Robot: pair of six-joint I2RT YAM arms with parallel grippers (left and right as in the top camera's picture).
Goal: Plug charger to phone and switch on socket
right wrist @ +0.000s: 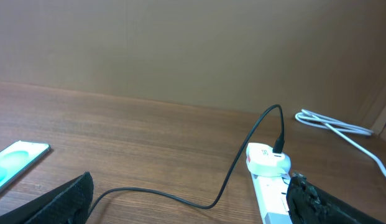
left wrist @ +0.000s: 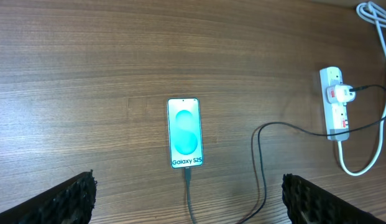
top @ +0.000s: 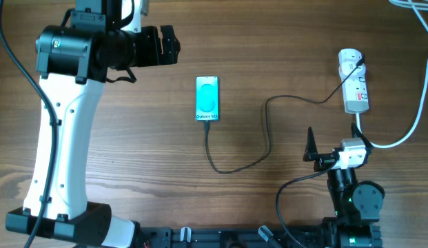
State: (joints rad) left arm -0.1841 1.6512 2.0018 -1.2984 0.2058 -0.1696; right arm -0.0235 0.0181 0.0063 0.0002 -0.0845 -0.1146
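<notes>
Charger (left wrist: 188,186) tip at phone (top: 207,98) 6 o'clock edge, blurry; socket (top: 354,81) switch unreadable; left gripper (top: 171,45), right gripper (right wrist: 191,200) wide, empty.

I've got the phone (top: 207,98) flat in the middle of the surface (top: 131,138), screen up and glowing cyan, white lettered strip at its near end. The charger (top: 269,131), a thin black cable, meets that near edge, loops toward me, swings right and climbs to a white adapter (left wrist: 337,94) seated in the socket (top: 354,83). That's a white strip lying lengthwise at right, with red marks. I can't tell its switch position.
</notes>
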